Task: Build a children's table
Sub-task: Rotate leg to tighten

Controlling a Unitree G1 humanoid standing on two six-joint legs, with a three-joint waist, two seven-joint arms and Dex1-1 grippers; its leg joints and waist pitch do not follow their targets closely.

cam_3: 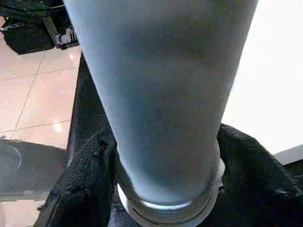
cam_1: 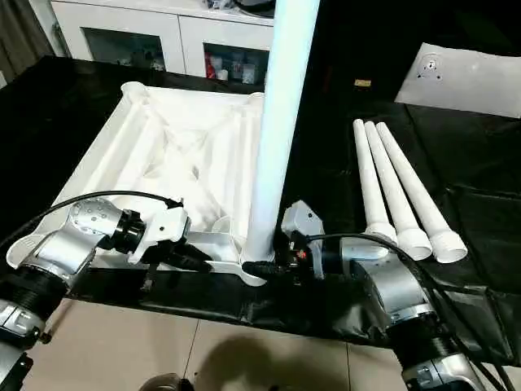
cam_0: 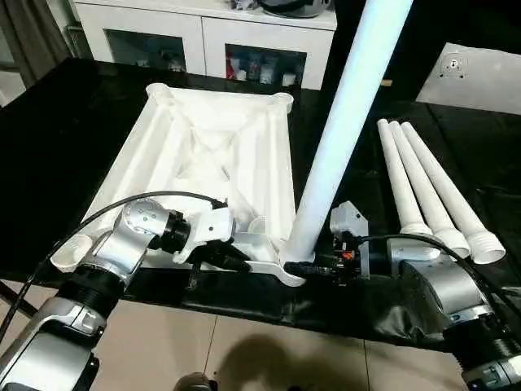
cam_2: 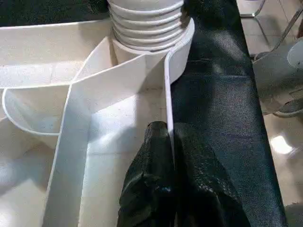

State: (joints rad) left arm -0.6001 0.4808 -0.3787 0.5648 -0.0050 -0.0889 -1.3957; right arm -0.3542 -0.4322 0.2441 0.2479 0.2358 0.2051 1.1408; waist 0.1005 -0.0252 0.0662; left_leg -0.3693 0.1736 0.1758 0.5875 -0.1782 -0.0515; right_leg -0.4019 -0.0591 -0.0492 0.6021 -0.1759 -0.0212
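- We clamp the tabletop near rim with the left gripper, fingers pinched tight.
- Our right gripper straddles the upright leg, seated in the tabletop's 5 o'clock socket.
- Three spare legs lie at 3 o'clock.

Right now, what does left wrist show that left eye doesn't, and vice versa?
Left wrist: the left gripper shut on the tabletop rim, one black finger either side of the thin wall, and the threaded end of the upright leg sitting in the corner socket.

Left eye: the whole upturned tabletop on the black cloth, three spare legs lying side by side to the robot's right, the right gripper at the upright leg's base, and the white cabinets behind.

Both: the upright leg in the near corner socket.
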